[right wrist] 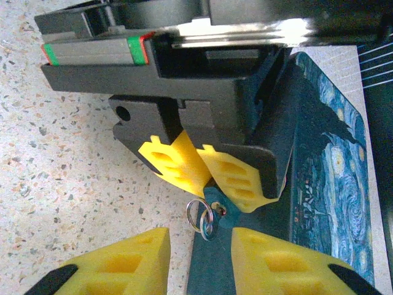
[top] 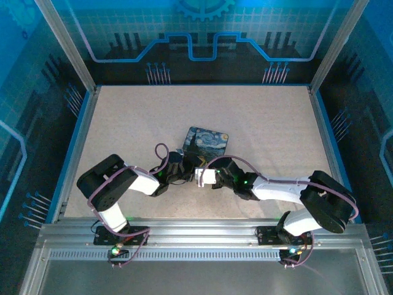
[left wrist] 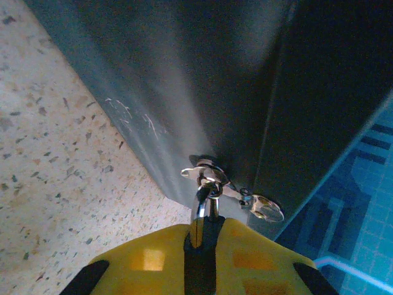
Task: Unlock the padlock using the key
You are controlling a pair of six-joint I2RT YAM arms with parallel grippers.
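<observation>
Jaws of the right gripper [right wrist: 201,244] stand spread, the key [right wrist: 209,232] just ahead between their tips, hanging beside the padlock [right wrist: 217,204] pinched by the left gripper [right wrist: 215,192].

Your left arm [top: 132,181] bends at the elbow, forearm running toward 3 o'clock; your right arm [top: 288,187] mirrors it toward 9 o'clock, wrists meeting between them. Your left gripper [right wrist: 212,193] is pinched tight. Your right gripper [right wrist: 199,239] sits at its 6 o'clock, fingers parted.
</observation>
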